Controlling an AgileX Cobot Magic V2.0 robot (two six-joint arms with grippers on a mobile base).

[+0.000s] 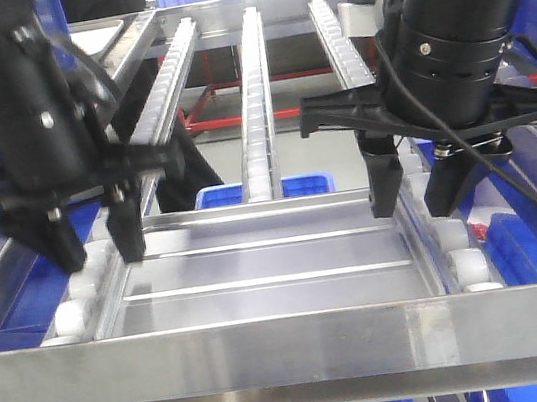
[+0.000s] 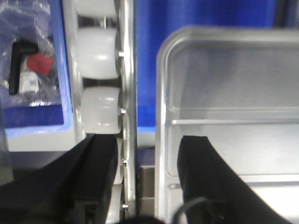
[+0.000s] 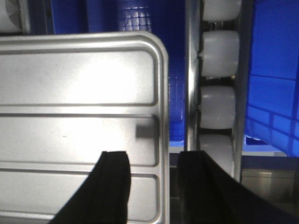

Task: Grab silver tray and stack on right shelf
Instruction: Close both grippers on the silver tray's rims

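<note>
Tray lies on the shelf, between the roller rows, with a thin gap at each side. My left pincer is apart over its left edge, my right pincer apart over its right edge. A bag sits in the left blue bin.

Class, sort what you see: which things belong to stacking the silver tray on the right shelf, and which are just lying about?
Job in hand: silver tray; right shelf; left claw and right claw, both open at the tray's side rims.
Lying about: blue bins below; plastic bag of parts.
</note>
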